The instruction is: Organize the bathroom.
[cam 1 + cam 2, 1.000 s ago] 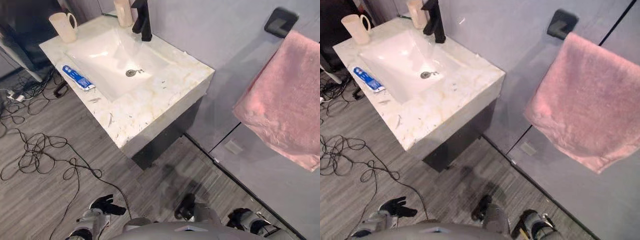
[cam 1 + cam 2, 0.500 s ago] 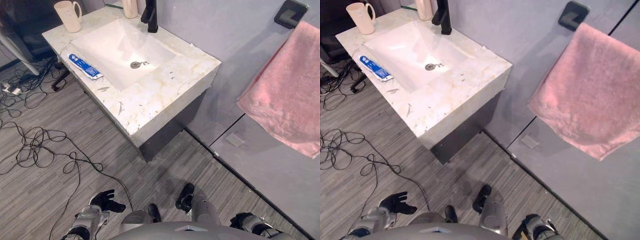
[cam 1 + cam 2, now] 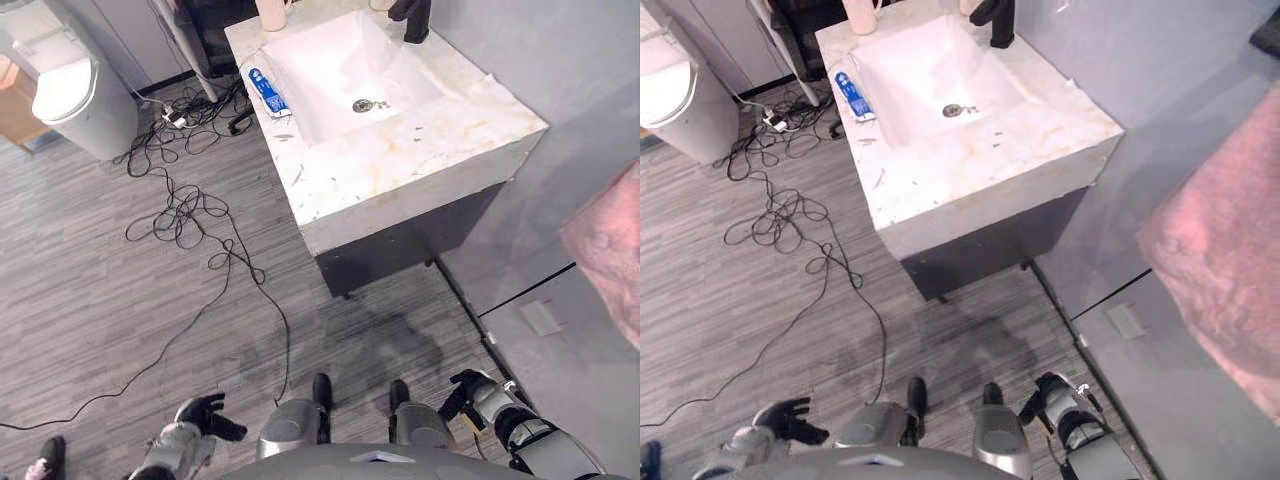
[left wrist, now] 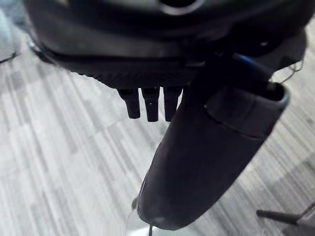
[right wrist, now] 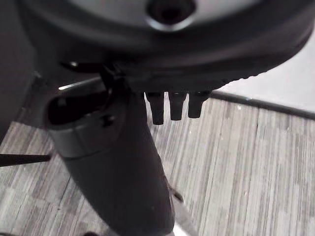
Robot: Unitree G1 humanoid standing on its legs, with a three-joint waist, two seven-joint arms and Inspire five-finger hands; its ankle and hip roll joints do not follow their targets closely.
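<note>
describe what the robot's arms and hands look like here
Each arm is silver-grey metal ending in a dark, near-black hand. The left hand and right hand look matte black from the head camera, joined to paler, segmented wrists. Up close, the left hand's fingers are short, blocky dark prongs in a row under a ribbed black edge, beside a thick, smooth, rounded dark thumb; the right hand's fingers match.

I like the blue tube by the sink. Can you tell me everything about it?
The toothpaste tube is blue with white patches and a white end. It looks like soft plastic, a bit flattened. It lies flat on the marble-look counter, along the edge of the white basin, on the side away from the wall, near the cup. Nothing else touches it.
</note>
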